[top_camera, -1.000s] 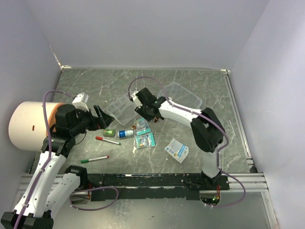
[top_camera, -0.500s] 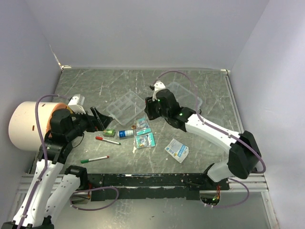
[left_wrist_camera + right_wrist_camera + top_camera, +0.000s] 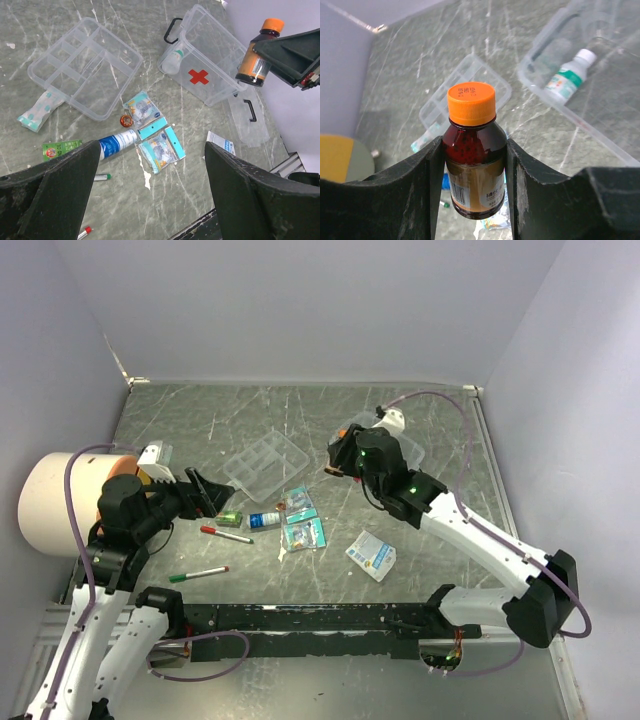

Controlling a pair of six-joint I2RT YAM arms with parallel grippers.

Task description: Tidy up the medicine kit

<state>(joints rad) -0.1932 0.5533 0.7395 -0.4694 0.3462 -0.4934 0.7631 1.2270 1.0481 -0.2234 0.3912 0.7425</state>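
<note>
My right gripper (image 3: 343, 453) is shut on a brown bottle with an orange cap (image 3: 474, 165), held upright in the air; it also shows in the left wrist view (image 3: 257, 55). It hangs beside the left end of the clear first-aid box with a red cross (image 3: 200, 75), which holds a white bottle with a green label (image 3: 567, 75). The clear divider tray (image 3: 262, 462) lies to the left of the box. My left gripper (image 3: 205, 495) is open and empty above the table, near a green sachet (image 3: 229, 518).
Loose on the table: a blue-white tube (image 3: 264, 520), teal packets (image 3: 303, 532), a red pen (image 3: 225, 534), a green pen (image 3: 198, 574), a white-blue pack (image 3: 371, 555), a gauze strip (image 3: 40, 110) and the box lid (image 3: 247, 120). A white cylinder (image 3: 60, 502) stands at the far left.
My right arm has carried the brown bottle mostly straight up beside the first-aid box. My left gripper has barely moved.
</note>
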